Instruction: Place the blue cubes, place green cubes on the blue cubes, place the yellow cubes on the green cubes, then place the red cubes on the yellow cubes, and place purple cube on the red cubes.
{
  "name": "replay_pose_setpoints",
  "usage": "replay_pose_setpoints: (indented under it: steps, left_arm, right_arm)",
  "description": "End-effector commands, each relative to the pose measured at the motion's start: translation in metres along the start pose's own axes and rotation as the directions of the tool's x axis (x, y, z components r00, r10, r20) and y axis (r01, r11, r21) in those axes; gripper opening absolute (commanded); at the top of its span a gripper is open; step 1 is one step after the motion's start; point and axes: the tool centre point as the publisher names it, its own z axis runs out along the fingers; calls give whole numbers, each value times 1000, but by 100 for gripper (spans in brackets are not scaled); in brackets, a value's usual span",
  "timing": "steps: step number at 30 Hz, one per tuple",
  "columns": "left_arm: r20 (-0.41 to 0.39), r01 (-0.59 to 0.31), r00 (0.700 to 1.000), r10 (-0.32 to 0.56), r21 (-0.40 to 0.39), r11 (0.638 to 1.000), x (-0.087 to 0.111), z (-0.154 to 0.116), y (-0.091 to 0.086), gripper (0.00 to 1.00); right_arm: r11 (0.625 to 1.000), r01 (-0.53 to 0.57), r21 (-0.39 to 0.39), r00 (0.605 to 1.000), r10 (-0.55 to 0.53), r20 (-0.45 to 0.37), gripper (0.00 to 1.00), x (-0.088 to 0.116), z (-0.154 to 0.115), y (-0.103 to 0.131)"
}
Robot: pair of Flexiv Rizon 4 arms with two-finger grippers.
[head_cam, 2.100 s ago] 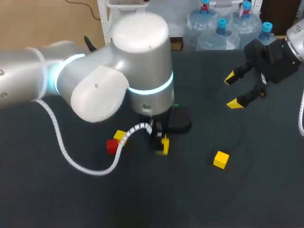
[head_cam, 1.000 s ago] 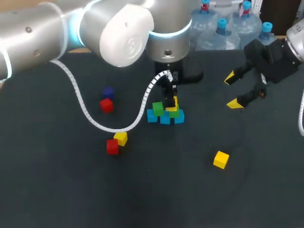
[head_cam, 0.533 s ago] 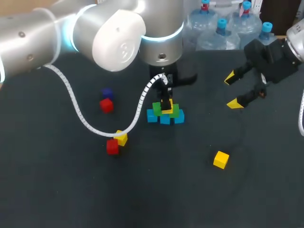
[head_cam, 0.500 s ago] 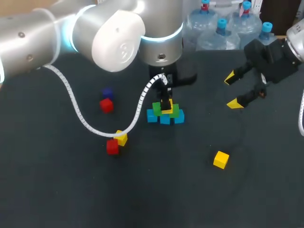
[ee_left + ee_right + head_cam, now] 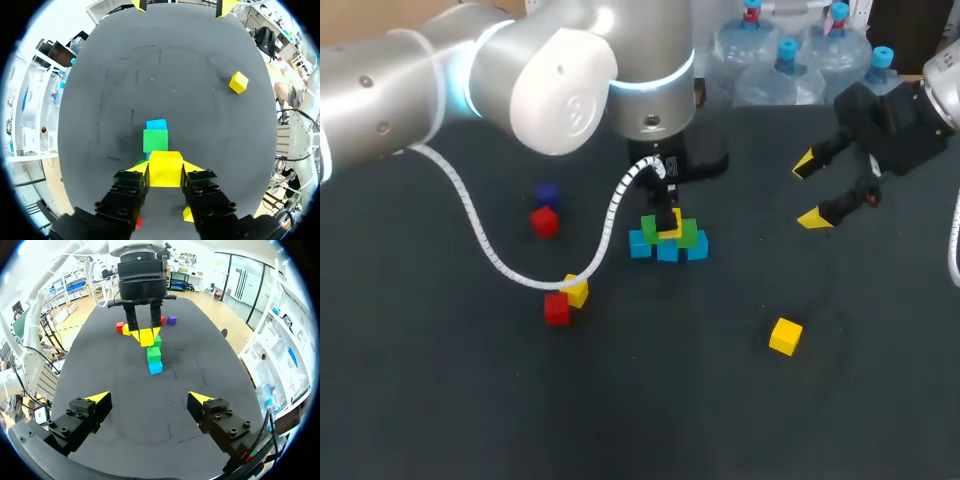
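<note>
Item: yellow cube (image 5: 165, 162), clamped in our left tool (image 5: 165, 172), mid-tabletop, over the green cubes (image 5: 155, 140) that sit on the blue cubes (image 5: 667, 249); contact unclear. Right tool (image 5: 149, 398): spread, empty, far right. Handling, our judgement: centre it across both greens, seat it flat, then release gently.

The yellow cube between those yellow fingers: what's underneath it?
Under the yellow cube are green cubes on blue cubes. The left gripper and the cube hide whether it touches them.
</note>
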Motion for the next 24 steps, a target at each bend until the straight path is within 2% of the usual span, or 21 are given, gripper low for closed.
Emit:
replay_pose_setpoints:
  steps: [1, 12, 24]
  left_arm:
    - [-9, -5, 1000, 5, 10, 1000, -5, -1, 6, 0]
    - [-4, -6, 1000, 6, 13, 1000, -7, 2, 9, 0]
    - [-2, 12, 1000, -11, 17, 1000, -1, 5, 8, 0]
  right_arm:
    - [1000, 1, 0, 1000, -1, 2, 100, 0, 0, 0]
    - [1000, 1, 0, 1000, -1, 2, 100, 0, 0, 0]
    - [1000, 1, 0, 1000, -1, 2, 100, 0, 0, 0]
